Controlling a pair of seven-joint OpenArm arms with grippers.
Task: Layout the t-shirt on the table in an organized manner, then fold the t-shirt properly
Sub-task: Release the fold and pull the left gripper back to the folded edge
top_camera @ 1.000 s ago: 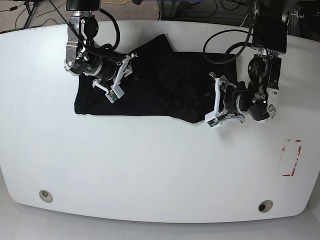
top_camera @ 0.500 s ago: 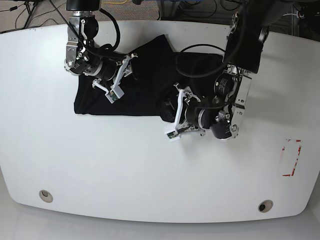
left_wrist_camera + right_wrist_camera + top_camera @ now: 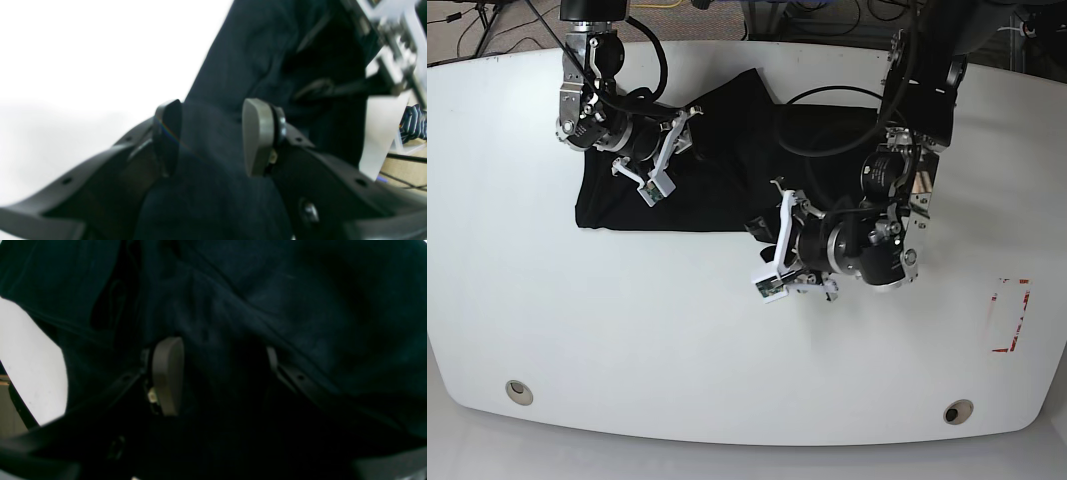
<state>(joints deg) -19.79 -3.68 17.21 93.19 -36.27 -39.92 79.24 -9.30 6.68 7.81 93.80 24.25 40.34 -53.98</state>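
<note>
Here 1 t-shirt [image 3: 717, 160] lies on the table [image 3: 627, 330], and 2 grippers work it. The left gripper [image 3: 213, 133] is part open above the cloth, with nothing between its pads. The right gripper [image 3: 213, 373] is part open above the cloth too, with none between its jaws.

Near half of table [image 3: 627, 340] open, t-shirt [image 3: 717, 170] + 2 arms crowd far centre, red tape mark [image 3: 1010, 316] near right

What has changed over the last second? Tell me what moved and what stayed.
The left arm swept across the table from the t-shirt's right end toward the middle and nearer the front edge, leaving that end of the shirt where it lay; the fabric lies below its fingers. The shirt's right part is now under that arm. The right gripper and the shirt's left half stayed put.
</note>
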